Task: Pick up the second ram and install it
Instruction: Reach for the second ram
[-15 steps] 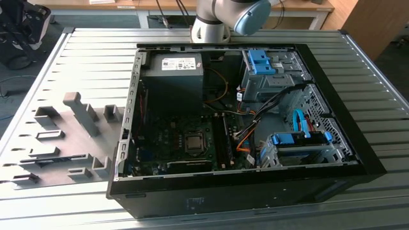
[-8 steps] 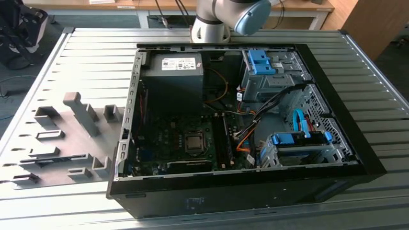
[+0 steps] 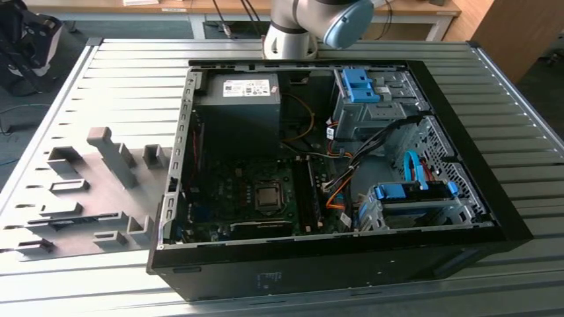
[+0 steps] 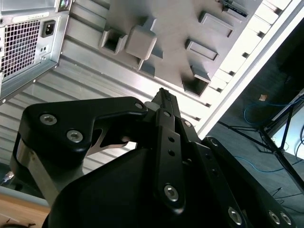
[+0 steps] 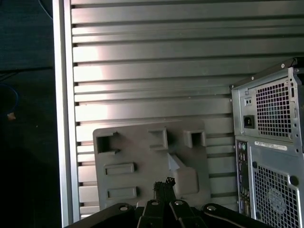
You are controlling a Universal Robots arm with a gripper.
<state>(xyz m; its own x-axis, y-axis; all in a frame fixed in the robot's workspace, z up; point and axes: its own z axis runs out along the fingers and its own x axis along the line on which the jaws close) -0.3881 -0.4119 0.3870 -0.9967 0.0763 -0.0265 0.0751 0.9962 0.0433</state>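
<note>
Where the second ram (image 4: 235,8) sits in a slot at the far edge of the grey holder tray (image 4: 166,19), seen in the second wrist view, the jaws hang well short of it, pressed shut with nothing between them, pointing toward the tray's raised blocks. Off to one side of the jaws, the open PC case (image 3: 352,271) lies on the ribbed metal desk (image 3: 132,66).
</note>
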